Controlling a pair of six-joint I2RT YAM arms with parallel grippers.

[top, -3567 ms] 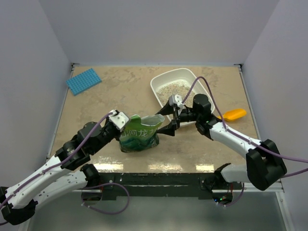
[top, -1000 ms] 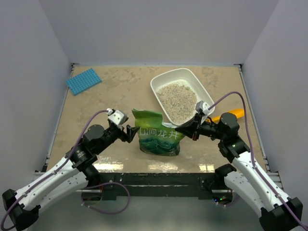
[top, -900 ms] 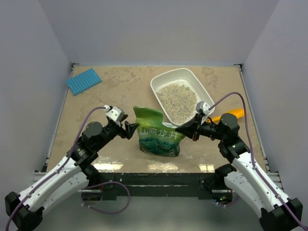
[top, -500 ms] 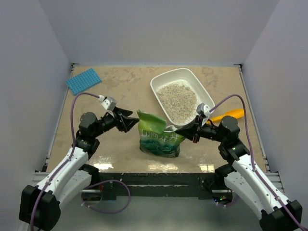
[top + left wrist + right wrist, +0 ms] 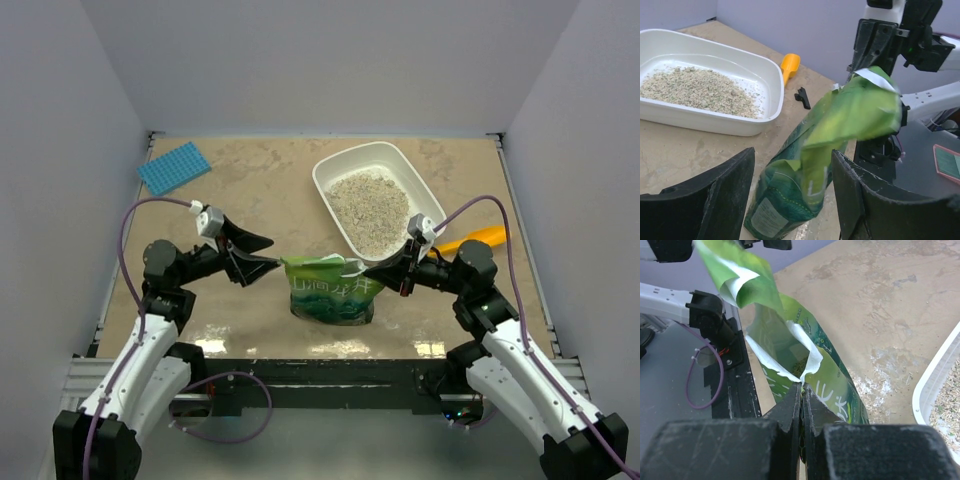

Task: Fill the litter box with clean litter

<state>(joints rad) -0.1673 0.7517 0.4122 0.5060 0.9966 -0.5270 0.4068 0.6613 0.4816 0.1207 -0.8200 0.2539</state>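
Spillage is my worry: my right gripper pinches only the green bag's torn lip while my left gripper gapes empty beside it, so the bag could sag or tip. Just beyond the right gripper sits the litter box, mouth up, long axis slanting away leftward, with clean litter inside.

Place: you are looking into a robot test cell of the lab kind, not a lived-in room.
Walls: plain pale panels close the table in at the back and on both sides.
Table: your stone-patterned tabletop ends at a black metal frame on the near edge.
Robots: your left arm and right arm are mounted at that frame, each trailing a purple cable.
Props: the litter box, a green pouch, an orange scoop, a blue gridded mat and a small black clip-like item are on the table.
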